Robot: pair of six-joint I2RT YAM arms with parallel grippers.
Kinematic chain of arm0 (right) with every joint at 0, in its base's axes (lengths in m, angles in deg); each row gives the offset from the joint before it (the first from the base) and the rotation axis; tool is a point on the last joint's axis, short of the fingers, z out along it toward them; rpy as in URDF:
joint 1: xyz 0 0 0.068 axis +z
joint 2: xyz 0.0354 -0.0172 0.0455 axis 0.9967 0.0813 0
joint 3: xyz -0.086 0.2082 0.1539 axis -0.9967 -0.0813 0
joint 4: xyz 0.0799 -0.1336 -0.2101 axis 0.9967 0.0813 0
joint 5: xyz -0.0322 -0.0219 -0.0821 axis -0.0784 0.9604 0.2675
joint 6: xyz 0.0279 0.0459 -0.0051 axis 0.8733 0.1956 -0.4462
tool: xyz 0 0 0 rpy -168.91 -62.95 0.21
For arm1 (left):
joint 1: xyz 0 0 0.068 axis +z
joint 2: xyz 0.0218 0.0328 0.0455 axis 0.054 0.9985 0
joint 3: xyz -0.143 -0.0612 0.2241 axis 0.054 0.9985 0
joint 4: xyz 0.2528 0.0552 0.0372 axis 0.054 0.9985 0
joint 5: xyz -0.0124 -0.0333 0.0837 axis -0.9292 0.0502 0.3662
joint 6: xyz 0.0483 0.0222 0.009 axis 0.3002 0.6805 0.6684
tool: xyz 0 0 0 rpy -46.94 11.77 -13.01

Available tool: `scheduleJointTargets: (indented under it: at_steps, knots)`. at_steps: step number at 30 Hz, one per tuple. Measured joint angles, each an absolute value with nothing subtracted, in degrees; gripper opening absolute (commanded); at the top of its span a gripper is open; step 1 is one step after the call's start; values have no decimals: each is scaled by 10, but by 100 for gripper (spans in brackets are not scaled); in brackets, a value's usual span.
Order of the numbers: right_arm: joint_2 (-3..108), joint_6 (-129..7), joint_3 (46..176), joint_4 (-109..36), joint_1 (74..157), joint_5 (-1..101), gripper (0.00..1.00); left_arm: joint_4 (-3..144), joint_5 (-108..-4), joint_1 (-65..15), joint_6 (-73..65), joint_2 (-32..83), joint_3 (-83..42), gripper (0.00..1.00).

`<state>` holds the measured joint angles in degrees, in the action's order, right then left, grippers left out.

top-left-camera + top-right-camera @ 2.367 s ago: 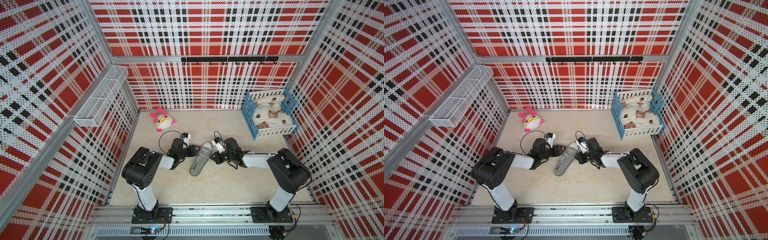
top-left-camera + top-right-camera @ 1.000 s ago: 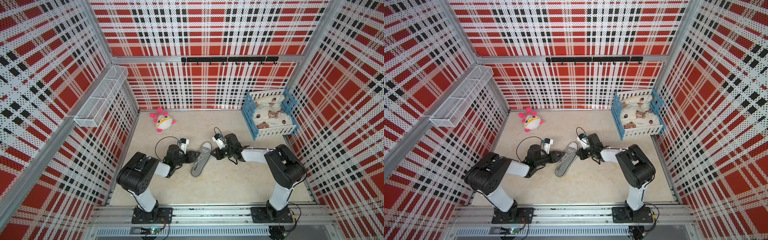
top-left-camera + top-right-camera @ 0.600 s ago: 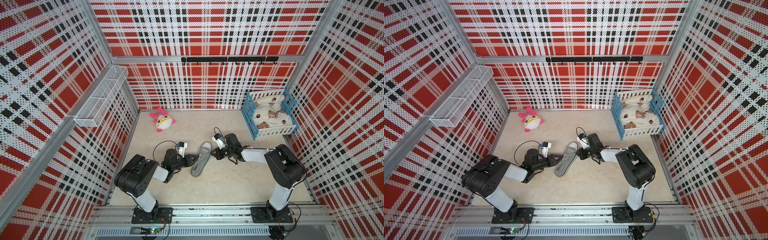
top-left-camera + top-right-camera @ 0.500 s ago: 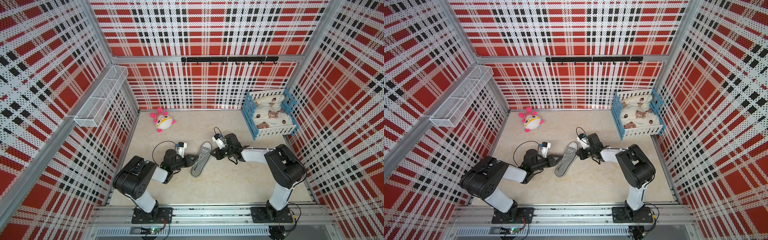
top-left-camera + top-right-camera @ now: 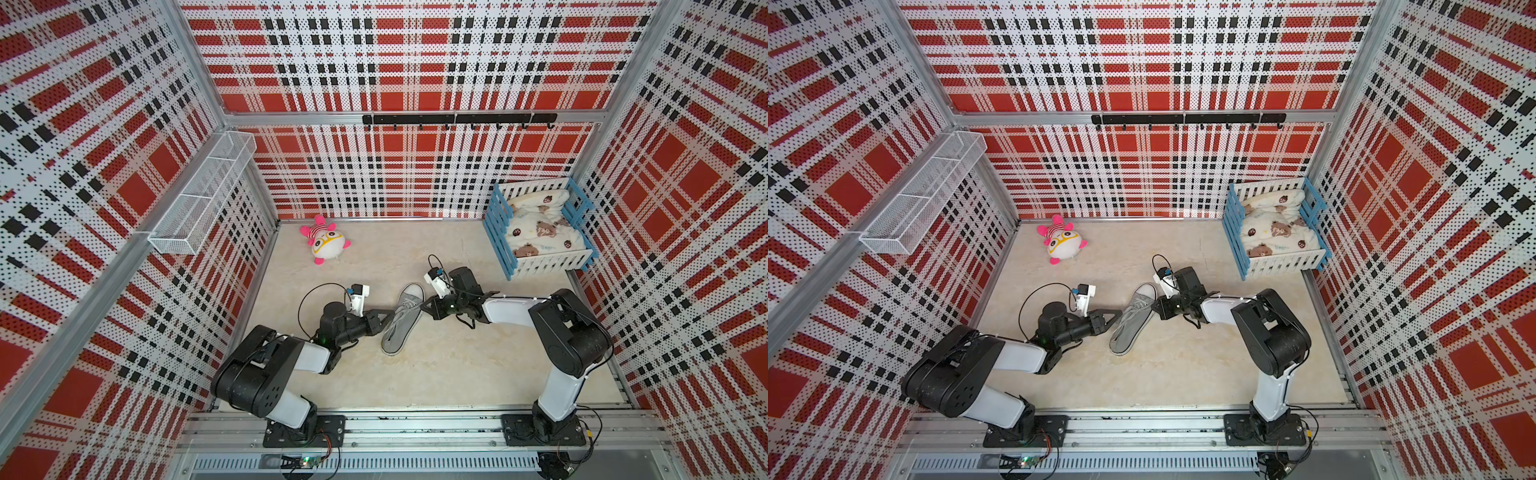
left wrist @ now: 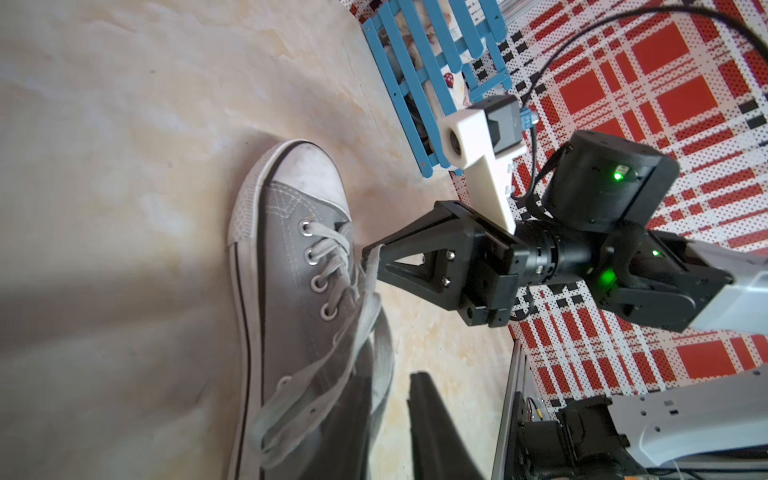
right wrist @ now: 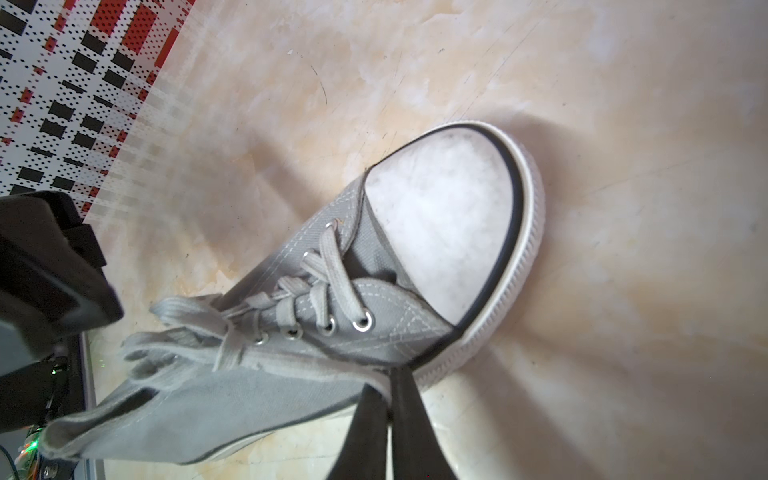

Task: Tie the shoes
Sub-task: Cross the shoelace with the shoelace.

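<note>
Blue crate point(image 5: 497, 232) holding bear-print blanket point(image 5: 540, 232), wire wall basket point(image 5: 199, 203), grey sneaker point(image 5: 401, 326) apart

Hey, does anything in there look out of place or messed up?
The grey sneaker stands out: its heel end looks crushed flat, and its laces lie loose and untied, one of them pinched by the right gripper.

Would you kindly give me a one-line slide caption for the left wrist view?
Seen from the left wrist, the right pincer pinches a lace just off the sneaker.
</note>
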<state>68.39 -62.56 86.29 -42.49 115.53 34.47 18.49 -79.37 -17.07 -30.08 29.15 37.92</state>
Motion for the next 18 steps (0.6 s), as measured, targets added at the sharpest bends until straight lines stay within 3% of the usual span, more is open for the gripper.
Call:
scheduleJointTargets:
  at_steps: [4, 15, 18]
  knots:
    - [684, -626, 863, -425, 1155, 343, 10, 187, -769, -164, -299, 296, 384, 45]
    - [684, -626, 863, -425, 1155, 341, 10, 190, -751, -156, -294, 321, 394, 52]
    - [684, -626, 863, -425, 1155, 341, 10, 186, -759, -156, -293, 328, 397, 59]
